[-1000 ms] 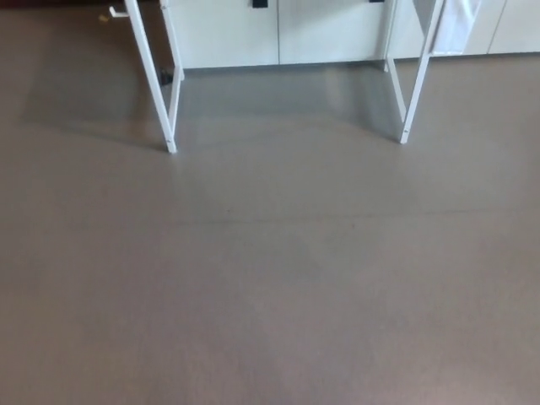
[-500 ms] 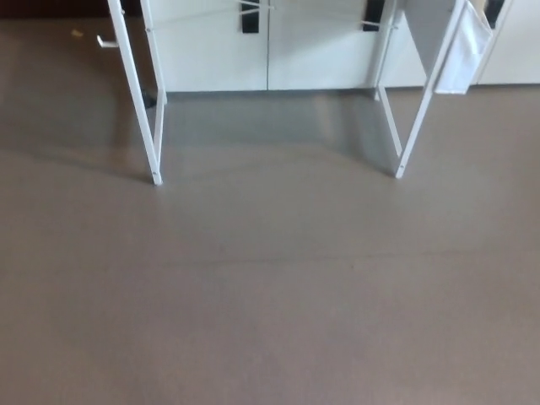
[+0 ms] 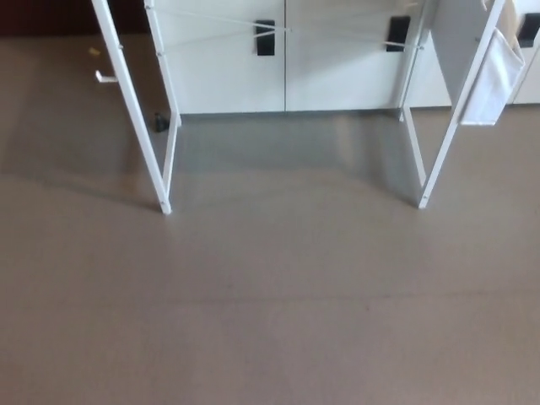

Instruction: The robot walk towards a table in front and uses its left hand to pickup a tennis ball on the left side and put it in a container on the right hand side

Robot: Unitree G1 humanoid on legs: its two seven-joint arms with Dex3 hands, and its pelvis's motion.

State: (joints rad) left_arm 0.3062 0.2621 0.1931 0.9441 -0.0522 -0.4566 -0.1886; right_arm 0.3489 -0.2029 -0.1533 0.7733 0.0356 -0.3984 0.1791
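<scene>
Only the lower part of a white table shows in the head view: its left legs [image 3: 135,110] and right legs [image 3: 456,118] stand on the grey-brown floor [image 3: 270,321], with thin cross braces [image 3: 278,29] between them. The tabletop, the tennis ball and the container lie above the picture's top edge and cannot be seen. Neither of my hands nor any part of my arms shows.
White cabinets [image 3: 287,59] with black handles [image 3: 265,37] stand behind the table. A white cloth or bag [image 3: 494,80] hangs by the right legs. A small yellowish bit lies on the floor at far left.
The whole picture has shifted: the table legs now sit lower and larger in the frame and more of the cabinets shows. The camera has moved closer; the things themselves have not moved.
</scene>
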